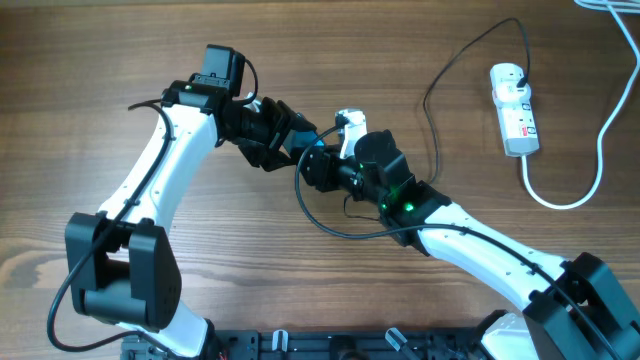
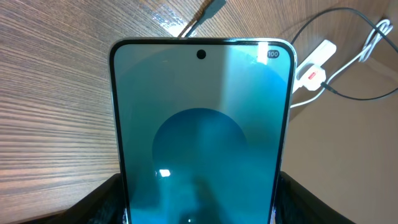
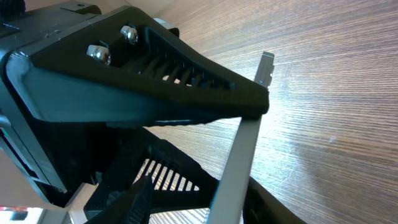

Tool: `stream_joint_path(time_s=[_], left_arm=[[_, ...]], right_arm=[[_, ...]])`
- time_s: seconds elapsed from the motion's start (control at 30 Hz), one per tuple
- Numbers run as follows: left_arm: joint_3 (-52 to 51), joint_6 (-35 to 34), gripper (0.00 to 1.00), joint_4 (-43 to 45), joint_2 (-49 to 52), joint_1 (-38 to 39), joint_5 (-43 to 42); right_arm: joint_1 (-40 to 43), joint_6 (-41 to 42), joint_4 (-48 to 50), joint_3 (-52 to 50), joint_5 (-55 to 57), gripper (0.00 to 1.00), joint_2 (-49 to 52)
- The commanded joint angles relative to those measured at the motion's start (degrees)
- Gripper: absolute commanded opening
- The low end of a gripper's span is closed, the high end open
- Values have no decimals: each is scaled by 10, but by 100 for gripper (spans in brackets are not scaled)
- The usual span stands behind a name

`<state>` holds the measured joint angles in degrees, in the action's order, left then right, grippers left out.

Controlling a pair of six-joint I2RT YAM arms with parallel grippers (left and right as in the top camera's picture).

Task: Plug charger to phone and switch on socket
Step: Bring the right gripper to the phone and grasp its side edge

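My left gripper (image 1: 298, 138) is shut on the phone (image 2: 200, 124), gripping its long sides and holding it off the table; the teal screen with the oval fills the left wrist view. In the overhead view only a sliver of teal (image 1: 306, 134) shows between the two grippers. My right gripper (image 1: 316, 165) sits right against it. In the right wrist view its jaws (image 3: 208, 205) are apart, with the phone's grey edge (image 3: 239, 162) beside the right finger. The charger's black cable (image 1: 330, 226) loops under the right arm; its plug tip (image 2: 211, 9) lies on the table beyond the phone. The socket (image 1: 513, 110) lies far right.
The socket also shows in the left wrist view (image 2: 314, 70), with its red switch. A thicker white cord (image 1: 600, 150) curves from the socket toward the table's right edge. The black cable runs up from the loop to the socket. The wooden table (image 1: 120, 60) bears nothing else.
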<state>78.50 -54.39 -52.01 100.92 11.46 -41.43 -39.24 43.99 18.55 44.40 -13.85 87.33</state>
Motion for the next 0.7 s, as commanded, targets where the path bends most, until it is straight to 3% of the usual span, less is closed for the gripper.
stream_joint_path(time_s=[0.0, 0.23, 0.67], left_arm=[[12, -5, 34, 2, -15, 3, -7], [12, -5, 34, 2, -15, 3, 6], [12, 0, 34, 2, -15, 3, 32]], right_arm=[[-2, 13, 12, 6, 8, 42, 7], [-2, 42, 12, 6, -16, 27, 6], [-2, 52, 0, 6, -57, 15, 6]])
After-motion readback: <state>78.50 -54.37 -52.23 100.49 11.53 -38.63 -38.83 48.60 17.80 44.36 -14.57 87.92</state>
